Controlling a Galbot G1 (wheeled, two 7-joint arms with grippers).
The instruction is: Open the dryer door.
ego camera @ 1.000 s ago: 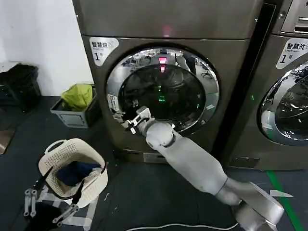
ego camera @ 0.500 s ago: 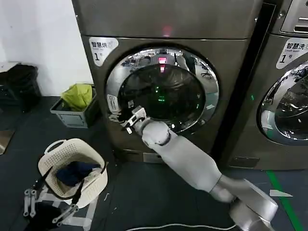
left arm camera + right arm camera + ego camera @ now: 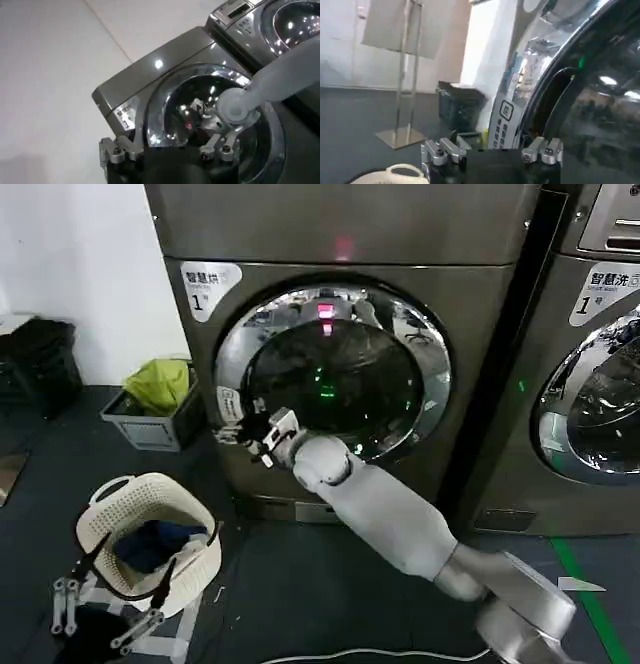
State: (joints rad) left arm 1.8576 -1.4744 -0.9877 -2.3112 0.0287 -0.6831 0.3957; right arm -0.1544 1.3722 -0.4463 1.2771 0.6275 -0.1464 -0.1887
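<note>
Two front-loading machines are recorded in the head view; the dryer [image 3: 340, 354], marked "1", occupies the centre and upper part of the frame, and a neighbouring machine [image 3: 590, 374] stands at the right edge. The dryer door [image 3: 335, 369] is seen against the front panel, its chrome rim appearing flush or nearly so; whether the latch has released cannot be told. A red indicator light [image 3: 343, 250] is noted above it.

The right pincer [image 3: 258, 434] is positioned at the door's lower left rim, at centre-left of the head view, with the right arm extended from the lower right corner. Its fingers appear set on or hooked at the rim edge beside a small white sticker, but they are spread apart, not clamped on the rim. In the right wrist view the chrome rim and dark glass are seen directly ahead of the pincer.

The left pincer [image 3: 170, 150] is held back from the dryer, with its fingers spread apart and nothing between them.

The decisive relation is judged as follows: the rim edge lies immediately at the right pincer, on the side opposite the presumed hinge at the right. An outward pull by the right arm, the nearer one, is therefore indicated. Slippage off the polished rim is considered the chief risk.

A laundry basket [image 3: 100, 519] is noted on the floor at lower left.
</note>
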